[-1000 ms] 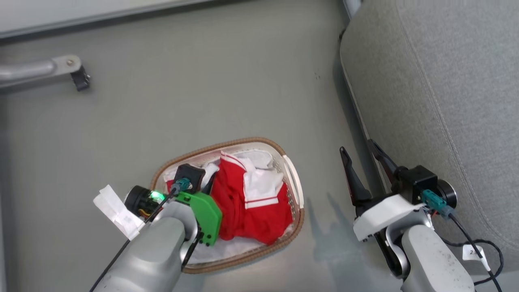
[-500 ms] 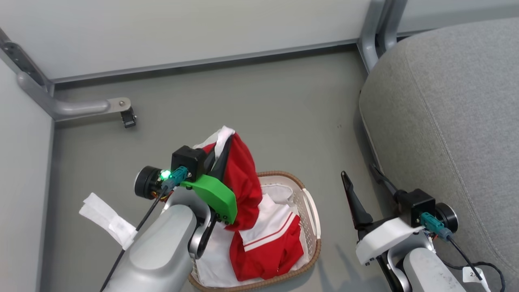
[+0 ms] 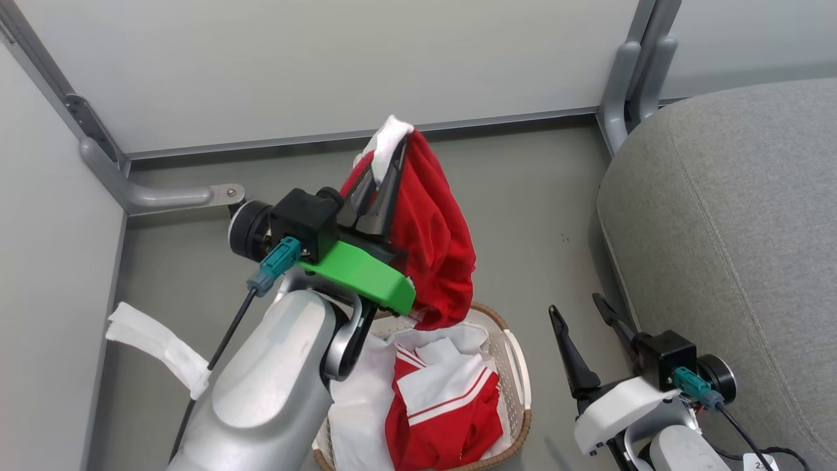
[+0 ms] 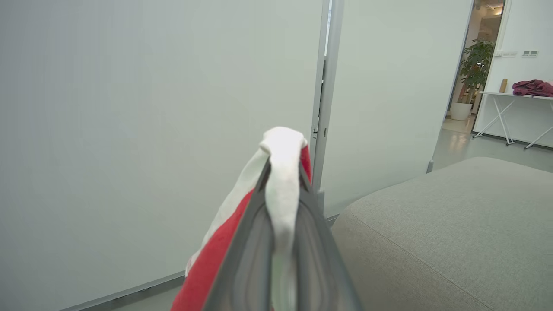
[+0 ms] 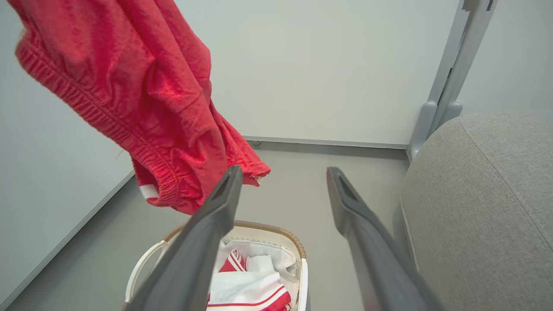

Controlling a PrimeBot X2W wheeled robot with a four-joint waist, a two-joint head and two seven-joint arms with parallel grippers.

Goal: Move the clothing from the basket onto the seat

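Presently, head view: my left gripper (image 3: 391, 149) clamps a red garment (image 3: 435, 242) by its white trim (image 3: 387, 136), held above the basket (image 3: 518, 392), long axis vertical; more clothing (image 3: 451, 418) lies inside. My right gripper (image 3: 577, 303) gapes empty, right of the basket. Left wrist view: trim points upward. Right wrist view: hem (image 5: 242, 166) dangles toward the basket. I judge this the lifting step; next, hand the garment over to my right gripper.

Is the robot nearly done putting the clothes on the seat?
Not nearly. No clothing lies on the visible seat, so nothing looks finished. In hand: the left gripper is shut on a red garment, lifted above the basket. Left: carry it to the seat, then fetch the red-and-white garment in the basket. The right gripper is open and empty.
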